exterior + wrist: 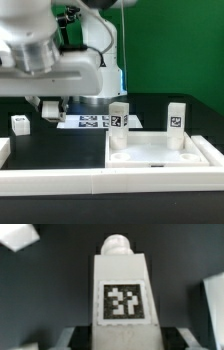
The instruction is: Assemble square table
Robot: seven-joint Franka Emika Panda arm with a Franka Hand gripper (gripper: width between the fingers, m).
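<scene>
The square table top [160, 152], a white slab with a raised rim, lies at the exterior view's right. Two white legs [119, 118] [177, 117] stand upright on its far corners, each showing a tag. Another leg [20, 123] lies loose on the black table at the left. My gripper [50, 108] hangs low between that loose leg and the slab. In the wrist view the gripper [125, 340] is shut on a further white leg [124, 286]. Its tag faces the camera and its rounded screw tip [117, 243] points away. Dark fingers [78, 339] press both its sides.
The marker board [92, 122] lies flat behind the gripper. A long low white border wall [60, 181] runs along the front edge. White pieces show at the wrist view's corner [17, 238] and edge [213, 291]. A green backdrop stands behind.
</scene>
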